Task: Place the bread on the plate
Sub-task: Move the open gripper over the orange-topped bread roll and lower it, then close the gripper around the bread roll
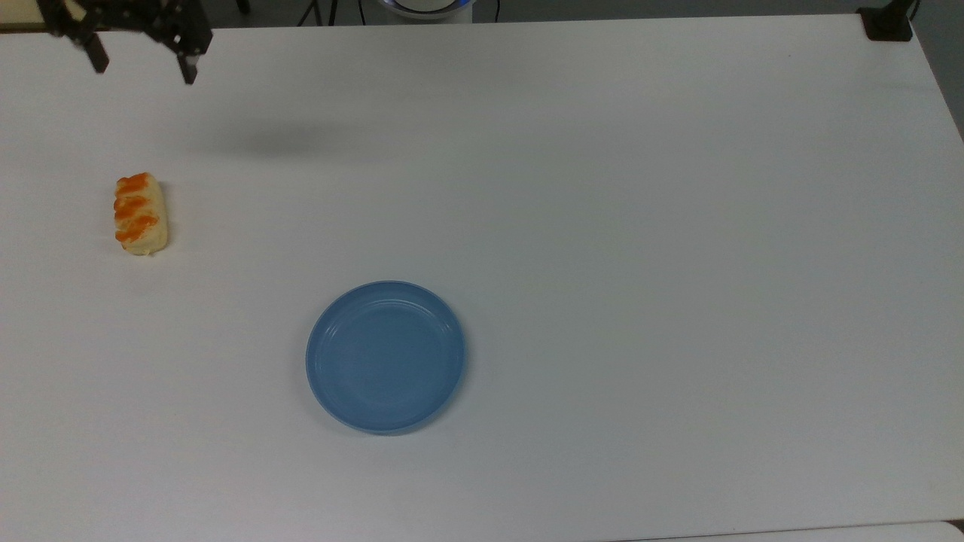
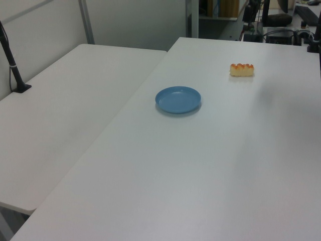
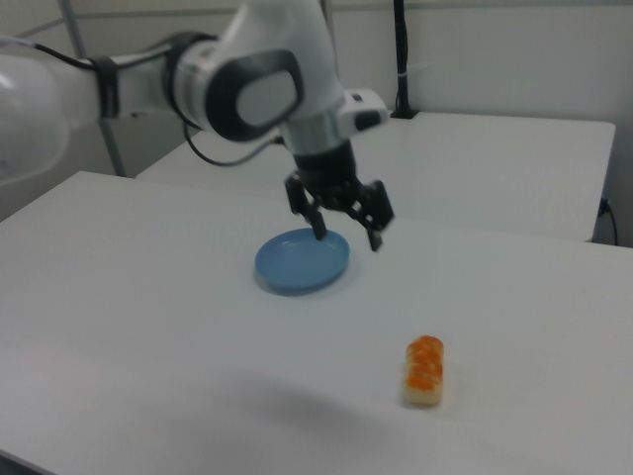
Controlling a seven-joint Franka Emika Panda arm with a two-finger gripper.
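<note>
My gripper (image 1: 141, 66): it hangs in the air at the far left corner of the top view, above the white table, with nothing between its fingers; in the right view (image 3: 346, 236) it sits high over the table, in front of the plate as that camera looks

My fingers (image 1: 188, 69): two dark prongs pointing down, spread wide apart, so the tool is open and holds nothing

My arm (image 3: 247, 89): white with dark joints, reaching in from the right view's left and bending down to the wrist

Bread (image 1: 139, 214): a small oblong pale bun with orange-brown stripes on top, lying flat on the table at the top view's left, nearer to the camera than my gripper and well apart from it; in the left view (image 2: 242, 70) it rests at the far right part of the table; in the right view (image 3: 425, 371) it lies near the camera, right of centre

Plate (image 1: 331, 391): round, blue, shallow rim, faint rings inside, with nothing on it; it sits on the table in the near middle of the top view, well apart from the bread; in the left view (image 2: 178, 100) it is left of and nearer than the bun; in the right view (image 3: 297, 265) it lies beyond the bun, to the left

Table (image 1: 640, 226): plain white top carrying both the bun and the plate

Second table (image 2: 65, 115): also white, standing beside the first on the left view's left
</note>
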